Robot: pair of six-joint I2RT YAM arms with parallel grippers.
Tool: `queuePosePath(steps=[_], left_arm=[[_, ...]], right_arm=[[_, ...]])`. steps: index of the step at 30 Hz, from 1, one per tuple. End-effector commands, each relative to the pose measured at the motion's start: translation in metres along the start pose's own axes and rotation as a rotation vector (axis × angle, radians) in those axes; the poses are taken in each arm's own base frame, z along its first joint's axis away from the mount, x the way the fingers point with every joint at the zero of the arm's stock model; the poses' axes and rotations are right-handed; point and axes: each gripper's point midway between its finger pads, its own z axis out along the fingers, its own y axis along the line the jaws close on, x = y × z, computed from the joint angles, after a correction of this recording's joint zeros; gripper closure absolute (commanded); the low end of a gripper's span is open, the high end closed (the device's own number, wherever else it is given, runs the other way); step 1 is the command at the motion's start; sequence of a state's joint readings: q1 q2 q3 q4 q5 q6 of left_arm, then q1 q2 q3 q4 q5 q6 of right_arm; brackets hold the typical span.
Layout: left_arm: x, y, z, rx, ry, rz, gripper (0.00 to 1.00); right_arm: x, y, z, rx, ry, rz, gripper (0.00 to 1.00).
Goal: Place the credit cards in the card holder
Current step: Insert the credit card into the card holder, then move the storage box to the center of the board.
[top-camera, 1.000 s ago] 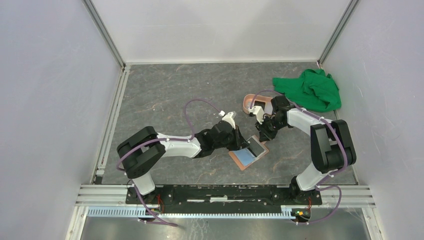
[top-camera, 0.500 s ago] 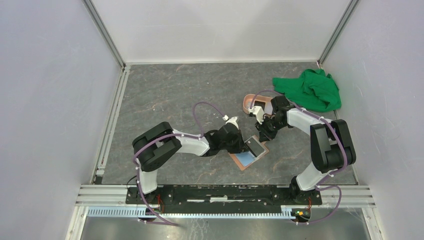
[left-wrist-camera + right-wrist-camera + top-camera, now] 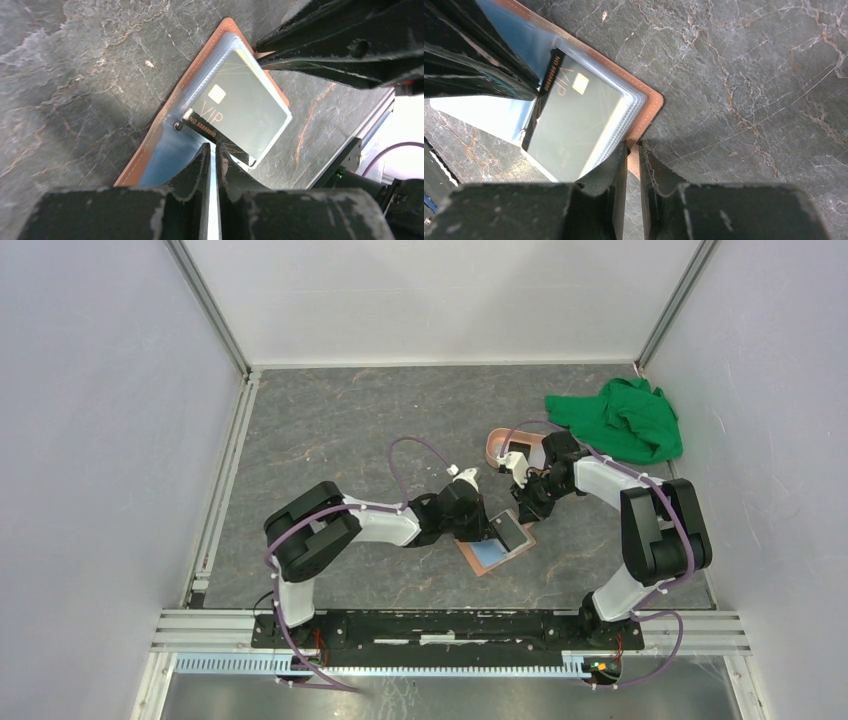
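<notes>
My left gripper (image 3: pixel 212 150), jaws shut, pushes the black plastic VIP card (image 3: pixel 240 117) from 9 o'clock, partly inside a clear sleeve (image 3: pixel 167 150) of the open tan leather card holder (image 3: pixel 495 552) near table centre. My right gripper (image 3: pixel 631 150), nearly closed, clamps the holder's edge from 1 o'clock. I judge this card not fully seated yet, and the pink oval tray (image 3: pixel 497 443) at 1 o'clock seems to hold another

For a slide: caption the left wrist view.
Left hand pushing a black VIP card partway into the open card holder.
</notes>
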State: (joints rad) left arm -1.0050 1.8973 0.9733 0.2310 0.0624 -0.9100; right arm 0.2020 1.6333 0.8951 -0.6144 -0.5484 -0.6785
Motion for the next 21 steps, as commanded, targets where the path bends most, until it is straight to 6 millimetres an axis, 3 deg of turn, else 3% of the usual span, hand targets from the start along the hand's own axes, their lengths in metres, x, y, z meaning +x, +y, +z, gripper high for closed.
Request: queuePosePath(steps=[1,8,13,19,21], left_arm=[[-0.023,-0.02,-0.03,0.076,-0.077,0.076,0.85],[-0.032,-0.023,-0.083,0.103,-0.173,0.106,0.82],[-0.042,-0.006,-0.131,0.095,-0.319,0.1,0.78],[-0.036,0.037,-0.178,0.112,-0.511,-0.034,0.34],[-0.035,0.046,-0.192,0.128,-0.559,-0.075,0.09]], right_arm=[[-0.015,-0.001,-0.006,0.009,-0.042,-0.027,0.79],[-0.027,-0.004,-0.018,0.047,-0.102,-0.054,0.78],[-0.044,-0.005,-0.038,0.082,-0.206,-0.098,0.76],[-0.063,0.002,-0.071,0.096,-0.355,-0.194,0.75],[-0.068,0.006,-0.083,0.112,-0.42,-0.227,0.74]])
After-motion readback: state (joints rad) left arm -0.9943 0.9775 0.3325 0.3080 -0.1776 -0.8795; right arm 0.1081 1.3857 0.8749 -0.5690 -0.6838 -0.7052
